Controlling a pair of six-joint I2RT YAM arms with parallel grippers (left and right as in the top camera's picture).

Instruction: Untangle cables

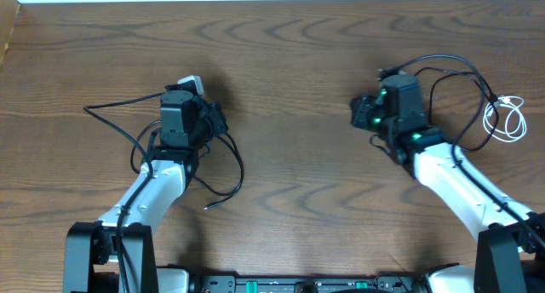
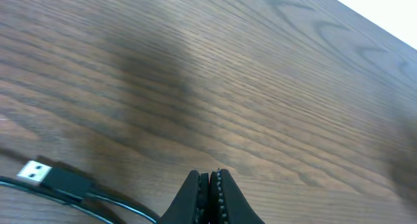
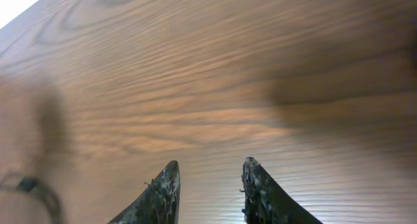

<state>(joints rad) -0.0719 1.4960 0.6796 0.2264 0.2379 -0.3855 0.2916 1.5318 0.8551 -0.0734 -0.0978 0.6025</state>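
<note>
Three cables on table [image 1: 289, 37]. Left black cable [image 1: 119, 105]: thin, loose loops around and under left arm, free end lying toward near edge. Right black cable [image 1: 447, 58]: thin arc behind right arm [image 1: 451, 178], well apart from the left one. White cable [image 1: 504, 119]: short, small coil, far right, just beside right black cable; touching or not, cannot tell.

Far table edge along top of overhead, left edge at top-left corner. White coil close to right frame border. Wide stretch of wood between the arms.

Left gripper [image 2: 208, 174]: closed fingertip to fingertip, nothing seen in it. Right gripper [image 3: 210, 167]: partly parted, gap bare, gripping nothing.

Left wrist only: silver-tipped USB plug [image 2: 32, 172] on black cord, lower left, near fingers but apart. Right wrist only: blurred dark bit lower left, unidentifiable. White coil in overhead alone.
</note>
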